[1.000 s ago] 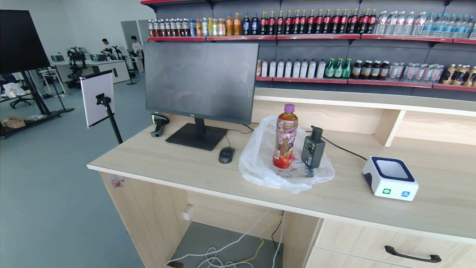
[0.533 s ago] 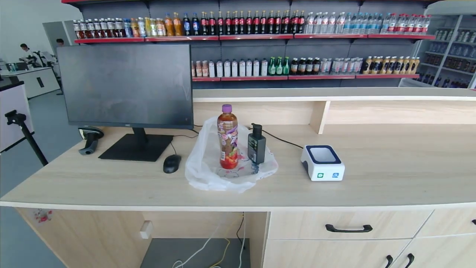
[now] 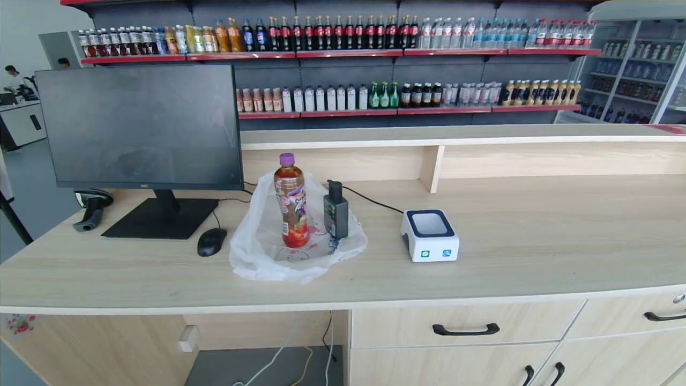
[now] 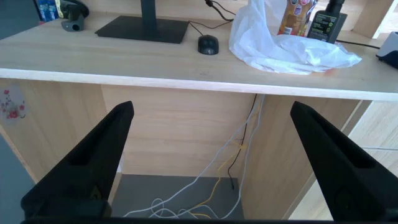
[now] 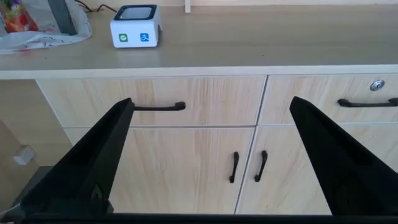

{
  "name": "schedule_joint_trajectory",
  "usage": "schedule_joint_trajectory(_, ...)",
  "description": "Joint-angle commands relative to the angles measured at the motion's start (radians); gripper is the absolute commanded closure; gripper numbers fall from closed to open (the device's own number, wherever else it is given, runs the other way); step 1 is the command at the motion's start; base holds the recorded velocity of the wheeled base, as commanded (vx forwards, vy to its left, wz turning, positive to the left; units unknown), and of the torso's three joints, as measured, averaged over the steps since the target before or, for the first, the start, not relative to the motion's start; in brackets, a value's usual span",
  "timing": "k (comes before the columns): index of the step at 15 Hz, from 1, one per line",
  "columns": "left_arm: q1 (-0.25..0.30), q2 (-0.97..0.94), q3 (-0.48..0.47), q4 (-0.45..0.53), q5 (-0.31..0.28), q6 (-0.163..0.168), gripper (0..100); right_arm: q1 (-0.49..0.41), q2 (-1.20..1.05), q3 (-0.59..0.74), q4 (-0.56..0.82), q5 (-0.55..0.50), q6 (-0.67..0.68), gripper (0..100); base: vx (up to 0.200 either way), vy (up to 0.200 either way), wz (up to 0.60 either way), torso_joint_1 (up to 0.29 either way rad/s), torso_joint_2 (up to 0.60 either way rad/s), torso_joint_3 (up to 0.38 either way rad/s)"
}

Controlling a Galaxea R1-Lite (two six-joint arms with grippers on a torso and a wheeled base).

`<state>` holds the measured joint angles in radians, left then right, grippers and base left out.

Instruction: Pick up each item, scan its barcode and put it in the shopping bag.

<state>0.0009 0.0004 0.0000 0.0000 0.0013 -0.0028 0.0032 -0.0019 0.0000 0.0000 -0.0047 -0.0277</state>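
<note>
Stretching across the head view, a pale wooden checkout counter point(image 3: 536, 241) carried everything. Red-edged shelves point(image 3: 343, 53) packed with drinks ran along the wall at its 12 o'clock. A dark, blank monitor point(image 3: 139, 126) stood on its stand toward the counter's 9 o'clock end.

The left gripper point(image 4: 211, 107) hung below the counter's edge with its two black fingers spread wide and nothing between them, facing the open recess where loose cables point(image 4: 230, 162) trailed down. The right gripper point(image 5: 210, 101) was likewise spread and empty, facing the drawers point(image 5: 155, 99) and cupboard doors at the counter's 6 o'clock side.

A white plastic shopping bag point(image 3: 257, 252) lay crumpled near the counter's middle, at the monitor's 3 o'clock. A purple-capped drink bottle point(image 3: 292, 201) stood upright on it, with a dark pump bottle point(image 3: 336, 212) upright just beside it at its 3 o'clock. The bag's film rose behind both, and whether they sat inside it could not be told.

A white box scanner point(image 3: 429, 236) with a dark-rimmed window sat at the bag's 3 o'clock, apart from it, its cable running off behind the pump bottle. A black mouse point(image 3: 211, 242) lay at the bag's 9 o'clock, and a handheld scanner point(image 3: 92, 206) rested at the monitor stand's 9 o'clock.
</note>
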Motion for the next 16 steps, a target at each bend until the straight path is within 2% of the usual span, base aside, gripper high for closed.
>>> schedule_joint_trajectory(1, 0.001, 0.000, 0.000, 0.000, 0.000, 0.001, 0, 0.000, 0.002, 0.000, 0.000, 0.000, -0.003, 0, 0.000, -0.200, 0.00, 0.002, 0.00, 0.002)
schedule_joint_trajectory(10, -0.001, 0.000, 0.000, 0.000, 0.000, 0.001, 0, 0.000, 0.002, 0.000, 0.000, 0.000, -0.005, 0, 0.000, -0.200, 0.00, 0.002, 0.00, 0.004)
schedule_joint_trajectory(16, 0.001, 0.000, 0.000, 0.000, 0.000, 0.000, 0, 0.000, 0.002, 0.000, 0.000, 0.000, -0.005, 0, 0.000, 0.000, 0.00, 0.000, 0.00, 0.000)
